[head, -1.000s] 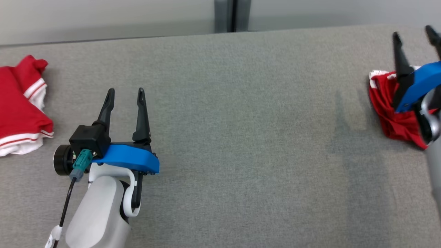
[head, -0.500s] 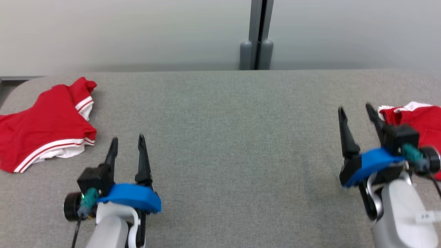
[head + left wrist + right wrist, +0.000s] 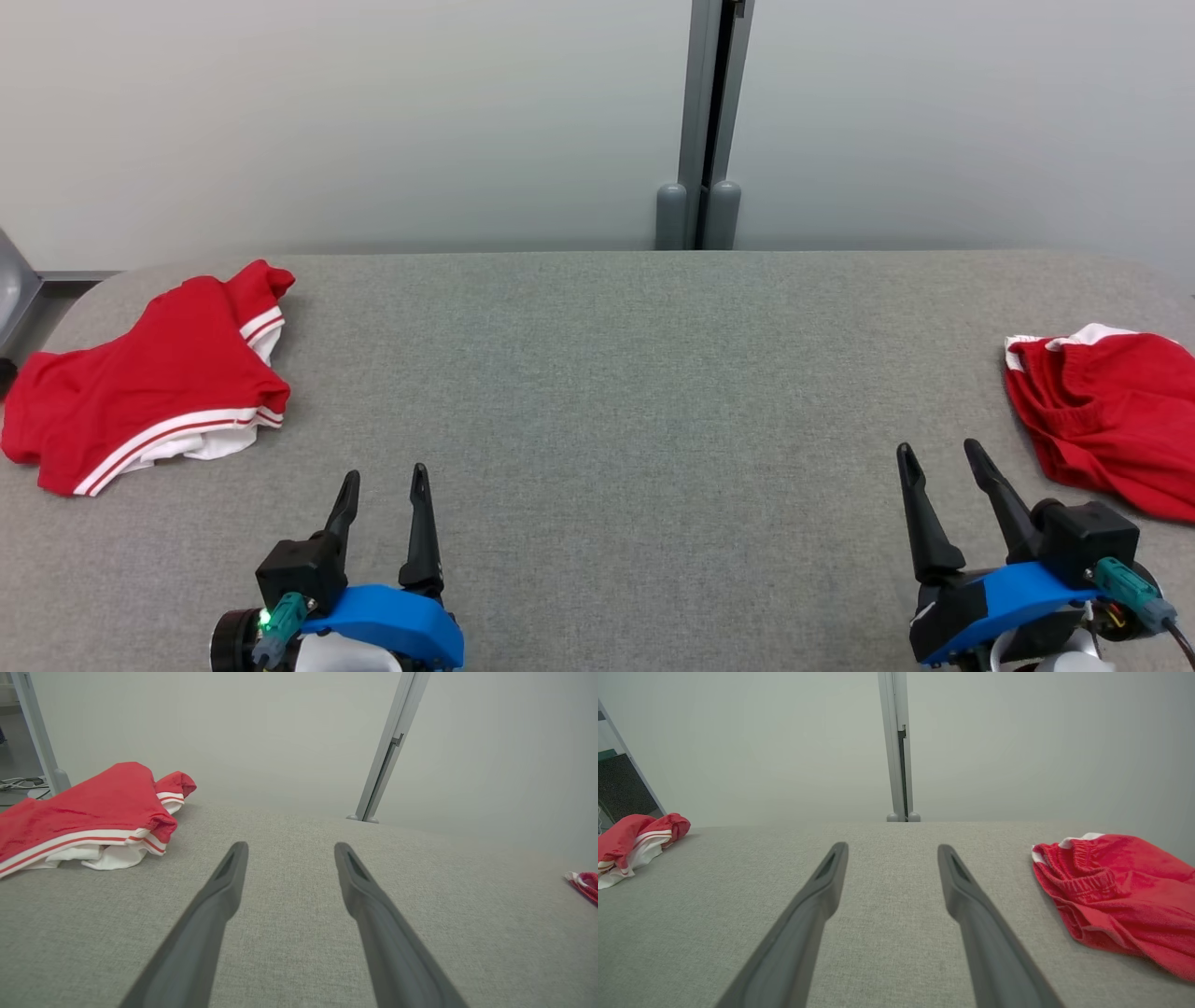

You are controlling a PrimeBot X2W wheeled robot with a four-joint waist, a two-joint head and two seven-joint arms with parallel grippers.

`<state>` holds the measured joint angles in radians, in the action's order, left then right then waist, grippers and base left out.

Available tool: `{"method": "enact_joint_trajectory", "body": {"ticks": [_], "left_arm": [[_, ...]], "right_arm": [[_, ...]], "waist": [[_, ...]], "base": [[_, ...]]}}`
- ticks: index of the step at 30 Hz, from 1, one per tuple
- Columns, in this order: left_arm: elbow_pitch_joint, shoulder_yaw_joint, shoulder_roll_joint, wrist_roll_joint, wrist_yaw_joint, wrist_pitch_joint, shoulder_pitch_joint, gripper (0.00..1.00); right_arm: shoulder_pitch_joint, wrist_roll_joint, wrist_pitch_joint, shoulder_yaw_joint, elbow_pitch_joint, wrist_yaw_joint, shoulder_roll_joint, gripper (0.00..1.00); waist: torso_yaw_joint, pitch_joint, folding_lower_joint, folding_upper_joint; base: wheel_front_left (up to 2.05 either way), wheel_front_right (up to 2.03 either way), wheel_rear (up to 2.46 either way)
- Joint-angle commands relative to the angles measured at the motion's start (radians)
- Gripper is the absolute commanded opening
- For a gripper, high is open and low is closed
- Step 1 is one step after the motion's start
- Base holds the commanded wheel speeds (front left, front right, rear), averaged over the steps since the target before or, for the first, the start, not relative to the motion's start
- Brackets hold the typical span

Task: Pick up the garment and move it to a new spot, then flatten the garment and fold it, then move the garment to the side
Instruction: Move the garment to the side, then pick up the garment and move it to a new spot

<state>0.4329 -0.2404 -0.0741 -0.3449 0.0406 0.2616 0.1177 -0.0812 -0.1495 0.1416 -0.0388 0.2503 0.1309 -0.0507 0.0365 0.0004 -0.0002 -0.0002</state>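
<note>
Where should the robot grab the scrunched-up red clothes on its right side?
Best bet: the gathered waistband of the red garment, at its left end. It stands up in bunched ridges, easy to pinch. The open right gripper could come in from that side across the table.

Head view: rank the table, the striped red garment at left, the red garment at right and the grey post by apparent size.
1. table
2. striped red garment
3. red garment, cut off by the frame edge, so unsure against the striped one
4. grey post
</note>
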Motion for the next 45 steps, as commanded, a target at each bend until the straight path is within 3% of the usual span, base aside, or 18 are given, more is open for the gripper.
{"method": "enact_joint_trajectory", "body": {"ticks": [1, 23, 36, 45], "left_arm": [[-0.001, -0.001, -0.003, 0.0, 0.002, 0.005, -0.005, 1.0], [-0.007, -0.015, -0.014, -0.005, 0.005, 0.004, 0.024, 1.0], [-0.022, -0.019, -0.034, -0.002, 0.013, 0.001, 0.035, 1.0], [-0.041, -0.024, -0.039, -0.011, 0.017, -0.002, 0.028, 1.0]], "right_arm": [[0.017, 0.0, -0.001, 0.003, -0.005, 0.0, -0.001, 1.0], [0.03, -0.007, -0.015, 0.028, -0.014, 0.0, 0.0, 1.0], [0.02, -0.021, 0.01, 0.022, 0.004, 0.0, -0.001, 1.0], [-0.006, -0.026, 0.026, 0.035, 0.039, 0.0, -0.001, 1.0]], "waist": [[-0.006, -0.004, 0.0002, 0.0002], [0.018, 0.002, 0.0002, 0.0002], [0.279, -0.004, 0.0002, 0.0002], [0.384, 0.003, 0.0002, 0.0002]], "base": [[0.0, 0.0, 0.0], [0.0, 0.0, 0.0], [0.0, 0.0, 0.0], [0.0, 0.0, 0.0]]}}
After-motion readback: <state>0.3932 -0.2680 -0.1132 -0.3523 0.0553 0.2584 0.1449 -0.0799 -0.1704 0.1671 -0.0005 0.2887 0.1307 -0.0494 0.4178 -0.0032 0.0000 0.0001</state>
